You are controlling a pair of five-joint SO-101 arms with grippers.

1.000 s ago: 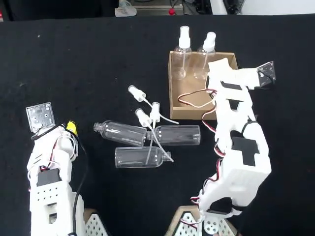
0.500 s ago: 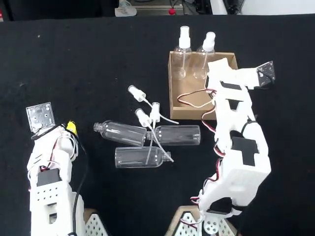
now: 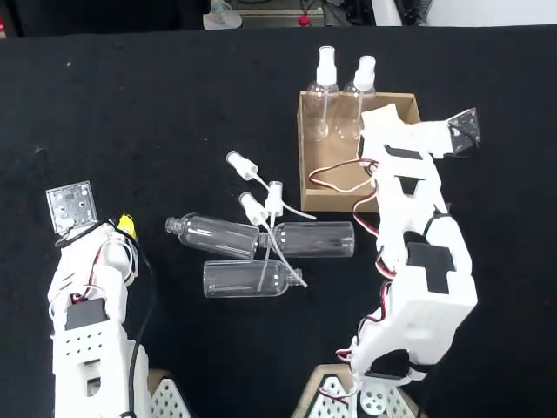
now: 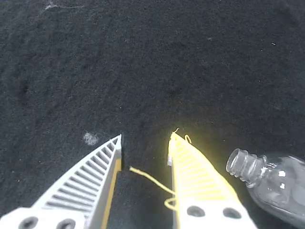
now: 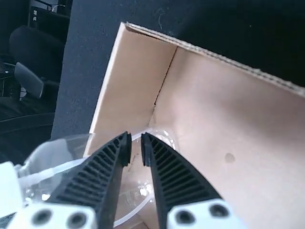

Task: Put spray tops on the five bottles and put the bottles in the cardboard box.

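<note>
Done: two capped bottles [image 3: 326,87] stand in the cardboard box [image 3: 303,157], upper centre-right | To do: three open bottles [image 3: 248,277] and three loose spray tops [image 3: 241,164] lie mid-frame | right gripper [image 5: 135,143] over the box, nearly closed, empty | left gripper [image 4: 144,143] lower left, spread apart, empty.

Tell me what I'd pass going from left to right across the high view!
left arm → lying bottles → cardboard box → right arm
</note>
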